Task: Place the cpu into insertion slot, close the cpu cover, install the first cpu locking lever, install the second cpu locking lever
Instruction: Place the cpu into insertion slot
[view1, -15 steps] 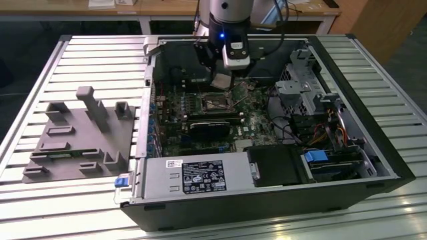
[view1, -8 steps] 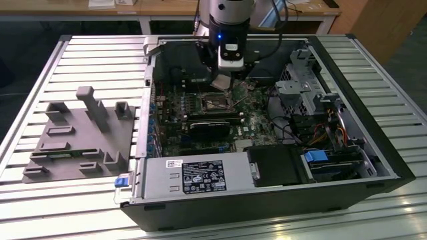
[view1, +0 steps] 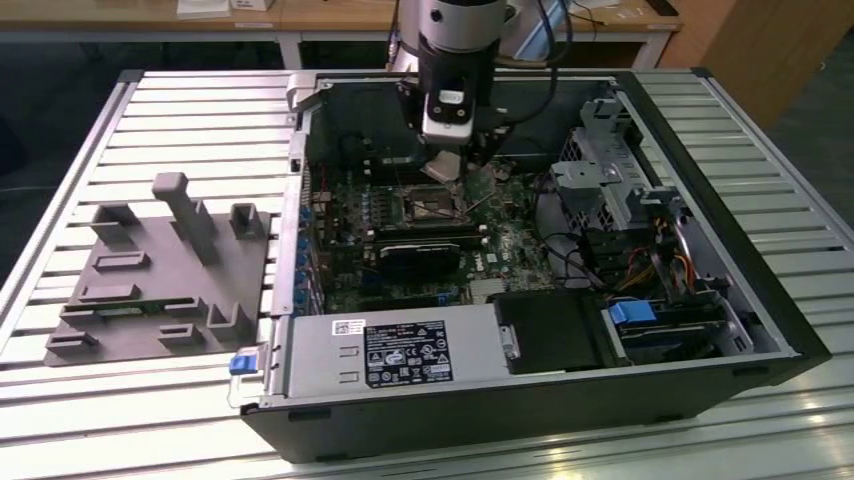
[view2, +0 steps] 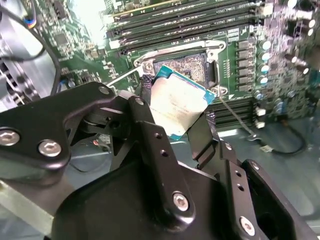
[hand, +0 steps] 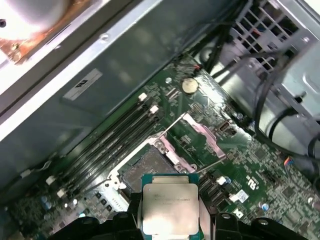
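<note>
My gripper (view2: 175, 114) is shut on the cpu (view2: 176, 106), a flat square chip with a pale metal top, pinched by its two side edges between black fingers (view2: 150, 135). In the first wrist view the cpu (hand: 169, 209) hangs tilted a little above and just short of the insertion slot (hand: 149, 167), which lies bare. The cpu cover (hand: 202, 136) is swung open beside the slot. Two thin locking levers (hand: 174, 123) stand raised off the socket. In the exterior view the gripper (view1: 447, 168) hangs inside the open computer case over the insertion slot (view1: 430, 203).
Long black memory slots (hand: 107, 145) run beside the socket. A black block (view1: 420, 257) sits just in front of it. Cables and a drive cage (view1: 617, 185) crowd the exterior view's right. A power supply (view1: 387, 352) fills the case front. A grey fixture plate (view1: 160, 270) lies outside.
</note>
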